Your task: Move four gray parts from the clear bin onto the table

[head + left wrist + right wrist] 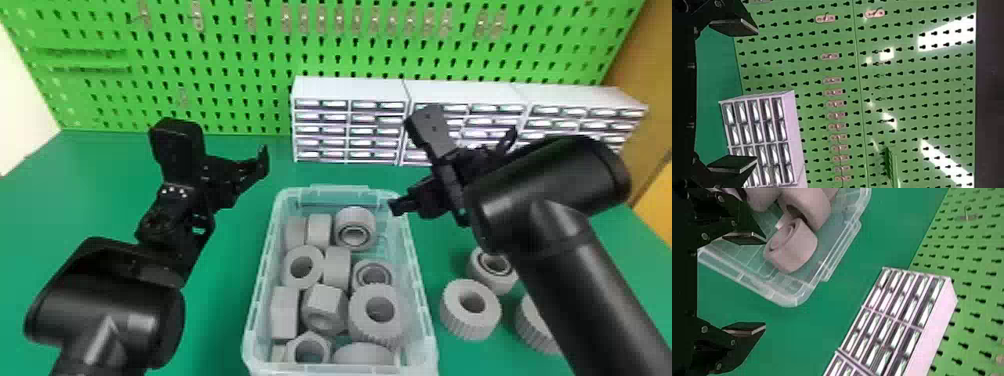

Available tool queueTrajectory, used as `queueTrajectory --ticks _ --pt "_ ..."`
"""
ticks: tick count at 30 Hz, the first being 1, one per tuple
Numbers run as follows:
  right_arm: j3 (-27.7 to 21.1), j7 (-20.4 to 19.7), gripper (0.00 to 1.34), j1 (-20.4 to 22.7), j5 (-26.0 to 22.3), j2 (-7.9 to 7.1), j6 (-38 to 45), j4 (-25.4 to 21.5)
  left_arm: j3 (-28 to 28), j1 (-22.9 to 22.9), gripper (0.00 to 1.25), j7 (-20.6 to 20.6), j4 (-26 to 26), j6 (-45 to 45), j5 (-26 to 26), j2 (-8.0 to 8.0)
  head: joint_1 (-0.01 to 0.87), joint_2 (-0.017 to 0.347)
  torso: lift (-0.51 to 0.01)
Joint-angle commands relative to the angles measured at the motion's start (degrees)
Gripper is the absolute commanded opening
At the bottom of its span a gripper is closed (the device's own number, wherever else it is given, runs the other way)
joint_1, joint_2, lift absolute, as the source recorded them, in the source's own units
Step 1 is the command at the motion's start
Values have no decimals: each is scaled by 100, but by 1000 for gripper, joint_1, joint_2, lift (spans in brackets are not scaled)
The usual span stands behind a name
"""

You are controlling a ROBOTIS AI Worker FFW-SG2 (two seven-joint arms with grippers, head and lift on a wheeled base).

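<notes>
Head view: clear bin (419, 280) is seen at bottom center on the green table (220, 310), approx. a dozen gray parts (367, 327) piled in it, mix of ribbed, smooth & hex shapes. 3 more pcs are seen on the table to the right of the bin: a ribbed ring (450, 315), a bearing-type part (477, 280) just behind it, and another ribbed part (532, 330) partly hidden by the right arm (575, 250).

Right gripper (453, 172) is held above the table near the bin's far right corner, fingers wide apart, nothing gripped. In the right wrist view, one finger (744, 238) is seen in front of the bin's inside, w/ a round gray part (801, 250) close to its tip.

Left gripper (220, 177) is held up left of the bin, over the table. Per left wrist view, fingers (732, 163) are spread, nothing btwn them; pegboard (813, 70) & white drawer unit (796, 137) are faced.
</notes>
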Motion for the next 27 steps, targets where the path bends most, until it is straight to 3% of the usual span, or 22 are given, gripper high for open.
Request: queueTrajectory --ticks 1,10,27 --pt "260 0 848 -39 -2 21 84 -2 5 -2 1111 28 -5 32 80 -2 686 26 -50" --pt "603 0 848 -48 -2 57 163 77 -21 -2 1109 54 -5 32 107 -2 686 26 -50" --pt "814 0 848 -31 -187 83 321 473 137 34 1109 107 3 32 493 -63 686 26 -50"
